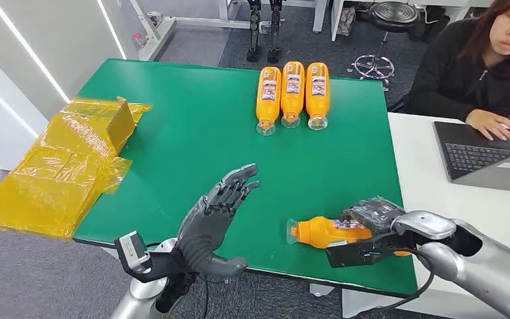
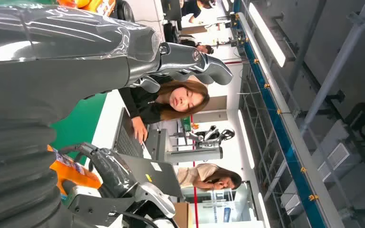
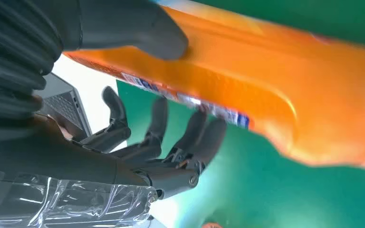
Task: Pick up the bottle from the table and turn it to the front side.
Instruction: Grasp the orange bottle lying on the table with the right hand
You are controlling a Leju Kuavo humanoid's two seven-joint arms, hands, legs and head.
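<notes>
**While one hand holds, one waits**

Where the green table (image 1: pixel 186 133) ends, a white desk (image 1: pixel 425 179) w/ a laptop (image 1: pixel 488 154) starts, and a person (image 1: pixel 478 66) sits there. Shiny yellow plastic (image 1: pixel 60 166) lies crumpled at the table's left edge. 3 smooth orange bottles (image 1: pixel 293 93) lie side by side at the far edge. Near the front edge, the right hand (image 1: pixel 368 239) grips the orange bottle (image 1: pixel 322 232), fingers on top, thumb under. The left hand (image 1: pixel 216 216) is up, fingers apart, holding nothing.

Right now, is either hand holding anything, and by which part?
The right hand grips the orange bottle around its labelled body, cap end pointing away from the hand. The left hand holds nothing, fingers spread above the green table.
</notes>
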